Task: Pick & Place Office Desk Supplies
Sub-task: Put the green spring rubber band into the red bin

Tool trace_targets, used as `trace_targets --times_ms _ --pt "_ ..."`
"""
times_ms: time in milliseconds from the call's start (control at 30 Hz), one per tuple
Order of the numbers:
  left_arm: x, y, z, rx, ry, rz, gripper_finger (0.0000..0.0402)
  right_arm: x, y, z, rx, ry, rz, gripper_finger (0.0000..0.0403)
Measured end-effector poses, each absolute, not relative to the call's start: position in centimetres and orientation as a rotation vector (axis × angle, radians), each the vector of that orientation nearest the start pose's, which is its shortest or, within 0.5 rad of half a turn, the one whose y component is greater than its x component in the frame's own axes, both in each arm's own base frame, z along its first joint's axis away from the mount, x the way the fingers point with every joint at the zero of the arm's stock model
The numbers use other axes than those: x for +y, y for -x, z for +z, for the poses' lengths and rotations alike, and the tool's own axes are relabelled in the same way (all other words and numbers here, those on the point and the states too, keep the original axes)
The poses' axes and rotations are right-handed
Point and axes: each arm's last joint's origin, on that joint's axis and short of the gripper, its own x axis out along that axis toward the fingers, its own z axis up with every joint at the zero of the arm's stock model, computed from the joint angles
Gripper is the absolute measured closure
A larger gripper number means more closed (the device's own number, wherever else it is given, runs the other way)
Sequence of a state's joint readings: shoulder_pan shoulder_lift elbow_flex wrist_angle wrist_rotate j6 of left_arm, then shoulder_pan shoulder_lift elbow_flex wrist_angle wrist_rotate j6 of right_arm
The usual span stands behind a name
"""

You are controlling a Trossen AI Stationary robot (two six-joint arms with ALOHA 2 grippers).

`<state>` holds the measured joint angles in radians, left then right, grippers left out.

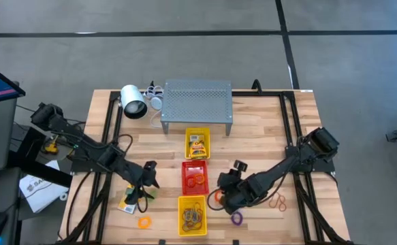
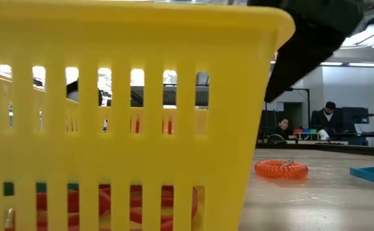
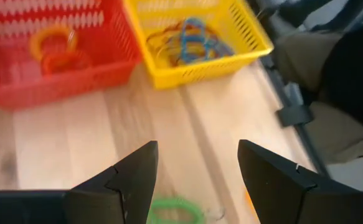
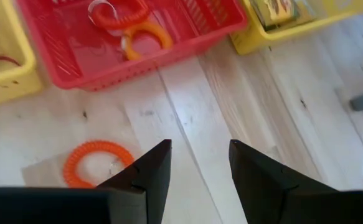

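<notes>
Yellow tray of tangled rubber bands

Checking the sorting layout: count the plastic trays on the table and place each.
3, in a row down the table's middle: a yellow tray nearest the metal shelf, a red tray next, another yellow tray at the near edge. None seems hidden.

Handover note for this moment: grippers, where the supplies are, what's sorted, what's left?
Left gripper: open, empty, above a green ring.
Right gripper: open, empty, beside the orange coil ring.
Done: card packets in the far yellow tray; rings in the red tray; rubber bands in the near yellow tray.
Left: green ring, orange coil ring, purple ring, orange ring, loops, yellow-and-white packet on the table.
</notes>
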<state>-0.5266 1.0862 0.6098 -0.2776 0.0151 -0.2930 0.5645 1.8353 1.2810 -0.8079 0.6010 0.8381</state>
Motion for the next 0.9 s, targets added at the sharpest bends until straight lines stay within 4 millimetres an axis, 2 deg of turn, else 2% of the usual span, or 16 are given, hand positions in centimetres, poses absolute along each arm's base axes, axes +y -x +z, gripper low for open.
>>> trace_targets --times_ms 267,633,900 --pt "-10.3 -17.9 20.3 0.910 0.076 -0.301 0.0183 18.1 -29.8 19.2 0.968 0.024 -0.474 0.0246" --pt "-11.0 -19.0 16.6 1.108 0.046 -0.244 0.0183 18.1 -29.8 19.3 0.908 0.046 -0.519 0.0246" --pt "-11.2 -19.4 15.2 1.172 0.040 -0.216 0.0183 18.3 -30.2 19.5 0.834 0.023 -0.538 0.0246"
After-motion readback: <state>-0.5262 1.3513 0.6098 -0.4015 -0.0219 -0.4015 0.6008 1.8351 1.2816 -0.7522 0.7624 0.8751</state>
